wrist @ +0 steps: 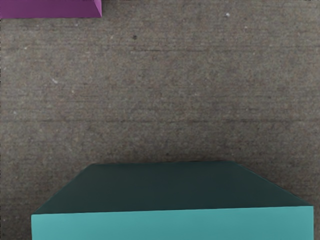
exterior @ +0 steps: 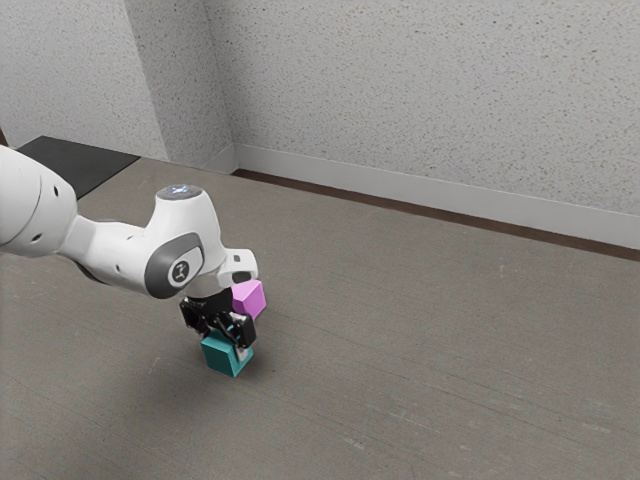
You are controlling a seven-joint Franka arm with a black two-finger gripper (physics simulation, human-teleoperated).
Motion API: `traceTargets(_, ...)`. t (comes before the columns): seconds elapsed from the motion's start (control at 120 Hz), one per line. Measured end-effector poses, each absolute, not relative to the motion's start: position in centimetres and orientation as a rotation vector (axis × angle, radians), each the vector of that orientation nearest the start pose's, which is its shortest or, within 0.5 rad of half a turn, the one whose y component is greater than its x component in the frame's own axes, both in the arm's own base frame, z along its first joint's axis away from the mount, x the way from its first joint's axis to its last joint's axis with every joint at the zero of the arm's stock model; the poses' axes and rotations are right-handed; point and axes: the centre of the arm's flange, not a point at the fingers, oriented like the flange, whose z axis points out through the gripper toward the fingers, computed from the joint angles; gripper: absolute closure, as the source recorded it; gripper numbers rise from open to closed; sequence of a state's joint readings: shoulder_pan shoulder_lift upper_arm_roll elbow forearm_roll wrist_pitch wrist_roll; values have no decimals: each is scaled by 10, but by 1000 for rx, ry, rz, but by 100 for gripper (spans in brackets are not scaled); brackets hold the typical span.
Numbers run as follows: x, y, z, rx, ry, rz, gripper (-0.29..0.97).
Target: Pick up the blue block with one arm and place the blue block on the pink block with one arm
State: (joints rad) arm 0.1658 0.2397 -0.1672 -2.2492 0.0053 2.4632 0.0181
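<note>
The blue block [exterior: 227, 356], a teal-blue cube, sits low at the floor under my hand. My gripper [exterior: 228, 338] comes down on it from above, and its black fingers press the block's upper part from two sides. In the wrist view the blue block [wrist: 170, 200] is right under the hand, one side face in shadow. The pink block [exterior: 249, 297] stands on the floor just behind the gripper, close to the blue block but apart from it. A corner of the pink block [wrist: 50, 8] appears beyond the blue block in the wrist view.
A grey-brown floor [exterior: 430, 340] spreads out toward the exterior view's right and front. Speckled walls with a white baseboard [exterior: 430, 195] close off the back. A dark mat [exterior: 75, 160] lies at the far left by the wall corner.
</note>
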Motion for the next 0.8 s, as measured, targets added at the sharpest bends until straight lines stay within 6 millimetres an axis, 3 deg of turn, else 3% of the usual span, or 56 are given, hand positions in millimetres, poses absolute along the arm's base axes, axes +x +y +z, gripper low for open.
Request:
traceTargets(0.708,540,-1,266,-3163,54,19,30)
traceTargets(0.8,541,-1,274,-3159,50,8,30)
